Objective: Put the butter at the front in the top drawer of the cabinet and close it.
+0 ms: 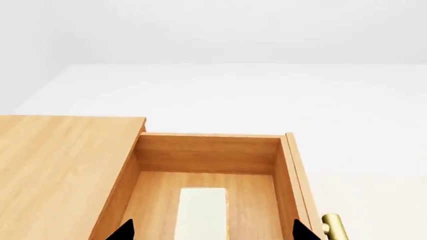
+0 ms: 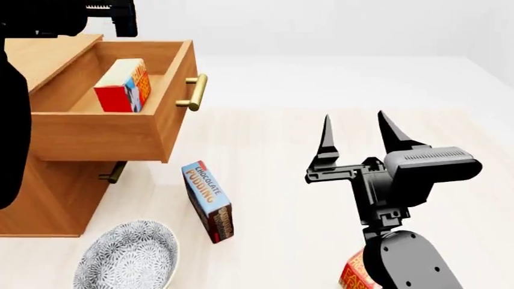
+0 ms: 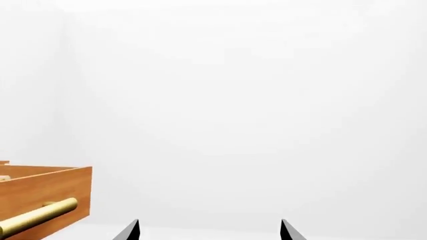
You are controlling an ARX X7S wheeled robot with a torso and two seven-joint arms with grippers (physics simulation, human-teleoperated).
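Observation:
The cabinet [image 2: 48, 198] stands at the left in the head view with its top drawer [image 2: 96, 138] pulled out. A butter carton [image 2: 122, 85] stands upright inside the drawer, touching nothing but the drawer floor. In the left wrist view its pale top [image 1: 200, 212] shows on the drawer floor, directly below my open left gripper [image 1: 213, 232], which holds nothing. My right gripper [image 2: 353, 129] hovers open and empty over the floor, to the right of the drawer's brass handle [image 2: 192, 91].
A chocolate pudding box [image 2: 209, 201] stands tilted on the floor below the drawer front. A patterned bowl [image 2: 129, 256] lies near the cabinet's base. A second red-orange carton [image 2: 351, 274] peeks out behind my right arm. The lower drawer's handle [image 2: 112, 173] juts out under the open drawer.

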